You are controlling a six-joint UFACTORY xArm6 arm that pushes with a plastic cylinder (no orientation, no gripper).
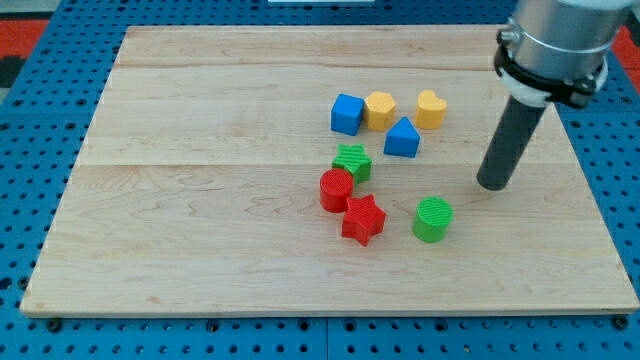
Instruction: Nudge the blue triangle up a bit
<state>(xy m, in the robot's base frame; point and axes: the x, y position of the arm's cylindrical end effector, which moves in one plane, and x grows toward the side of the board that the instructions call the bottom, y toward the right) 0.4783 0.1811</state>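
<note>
My tip rests on the wooden board; it is a bare rod, grasping nothing. The blue triangle sits to the tip's left and a little toward the view's top, apart from it. The yellow heart lies up-left of the tip. The green cylinder is below-left, nearer the view's bottom.

My tip right of blue triangle
</note>
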